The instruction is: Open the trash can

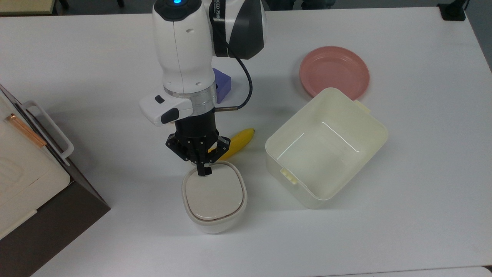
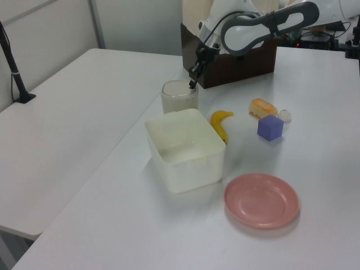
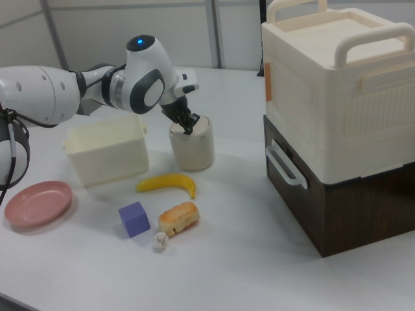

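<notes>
Landmark: the small white rounded-square plastic trash can [image 1: 214,200] with its flat greyish-beige lid [image 1: 213,191], standing on the white table [image 1: 384,238]; lid lies flat and closed. In the top view, going left to right: a cream box on a dark brown cabinet [image 1: 34,184] well to the can's left; the white Franka arm [image 1: 184,50] reaches down over the can's far rim, wrist near vertical; its black two-finger gripper [image 1: 203,170] has its fingertips pressed together, tip on the lid's far edge where the button sits; a yellow banana [image 1: 238,143] just behind the can, a purple cube [image 1: 222,84] farther back; a lidless cream rectangular tub [image 1: 326,148] to the can's right; a pink round plate [image 1: 334,75] beyond the tub.
</notes>
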